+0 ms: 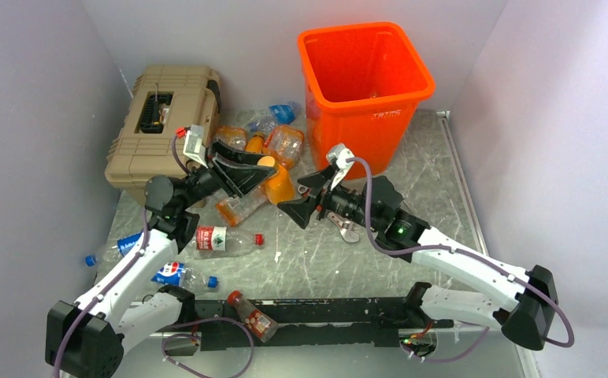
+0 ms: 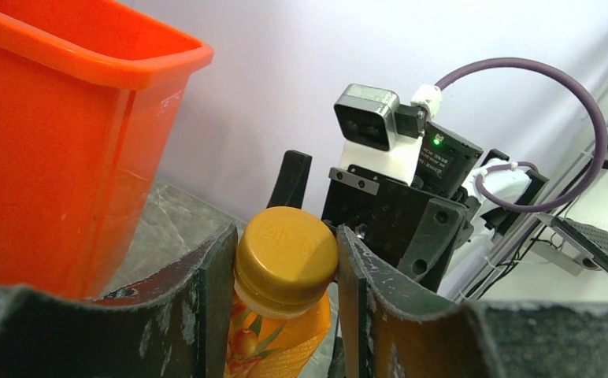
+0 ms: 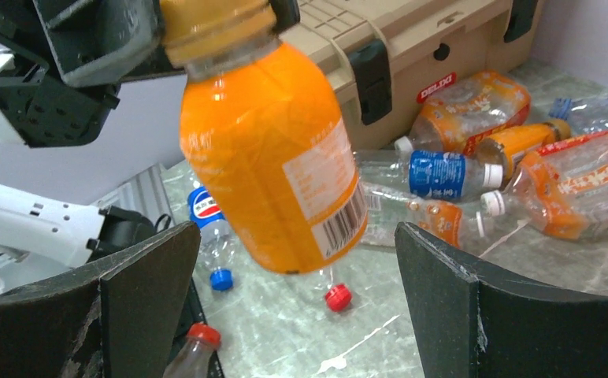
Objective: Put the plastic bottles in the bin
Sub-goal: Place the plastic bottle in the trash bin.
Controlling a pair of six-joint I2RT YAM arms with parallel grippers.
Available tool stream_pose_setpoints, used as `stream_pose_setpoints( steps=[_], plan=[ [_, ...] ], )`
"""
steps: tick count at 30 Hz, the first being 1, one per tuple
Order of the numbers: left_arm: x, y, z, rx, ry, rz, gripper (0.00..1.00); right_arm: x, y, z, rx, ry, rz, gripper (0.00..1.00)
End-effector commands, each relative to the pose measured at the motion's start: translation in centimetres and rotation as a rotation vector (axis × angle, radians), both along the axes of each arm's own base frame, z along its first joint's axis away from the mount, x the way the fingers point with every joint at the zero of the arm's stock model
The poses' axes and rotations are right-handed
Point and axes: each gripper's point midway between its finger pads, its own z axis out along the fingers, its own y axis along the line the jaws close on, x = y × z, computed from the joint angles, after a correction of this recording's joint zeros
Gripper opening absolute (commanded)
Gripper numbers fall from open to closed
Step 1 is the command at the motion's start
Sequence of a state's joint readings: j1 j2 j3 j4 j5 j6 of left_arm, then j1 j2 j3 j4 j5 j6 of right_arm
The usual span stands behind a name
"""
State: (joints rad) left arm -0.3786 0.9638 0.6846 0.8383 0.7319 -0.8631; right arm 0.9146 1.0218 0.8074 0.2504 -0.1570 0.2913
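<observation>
**Left arm has the orange bottle by its cap, right arm wide open next to it**

The left gripper (image 2: 287,240) is clamped on the yellow cap of a fat orange plastic bottle (image 3: 273,173), which hangs tilted and looks lifted off the tabletop. The right gripper (image 1: 305,197) sits at its 3 o'clock, jaws spread wide and holding nothing. The tall bright-orange plastic bin (image 1: 348,118) stands at the bottle's 1 o'clock, apart from it. A pile of crushed bottles (image 1: 285,142) lies at 12 o'clock, between the bin and the tan ribbed toolbox (image 1: 159,126). A few loose bottles (image 1: 222,240) lie around 7 o'clock.
</observation>
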Motion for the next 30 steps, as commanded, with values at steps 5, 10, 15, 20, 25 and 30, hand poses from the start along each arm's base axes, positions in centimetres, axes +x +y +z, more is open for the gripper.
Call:
stream_pose_setpoints(
  steps=[5, 10, 15, 20, 25, 30],
  plan=[
    [-1.1, -0.4, 0.8, -0.007, -0.046, -0.076, 0.00, 1.7, 1.7, 5.2, 0.055, -0.154, -0.018, 0.99],
    [-1.3, -0.4, 0.7, 0.003, -0.050, -0.072, 0.00, 2.1, 2.7, 4.2, 0.028, -0.153, -0.002, 0.94],
    [-1.4, -0.5, 0.7, 0.004, -0.054, -0.080, 0.00, 1.8, 3.5, 3.4, 0.010, -0.144, 0.038, 0.92],
    [-1.5, -0.7, 0.6, 0.012, -0.052, -0.084, 0.00, 1.9, 4.1, 3.2, 0.013, -0.142, 0.053, 0.83],
    [-1.9, -1.0, 0.5, 0.023, -0.058, -0.095, 0.00, 2.0, 4.6, 3.0, 0.016, -0.137, 0.058, 0.68],
    [-1.9, -1.0, 0.5, 0.030, -0.059, -0.089, 0.00, 2.0, 4.7, 3.2, 0.016, -0.145, 0.057, 0.47]
  ],
)
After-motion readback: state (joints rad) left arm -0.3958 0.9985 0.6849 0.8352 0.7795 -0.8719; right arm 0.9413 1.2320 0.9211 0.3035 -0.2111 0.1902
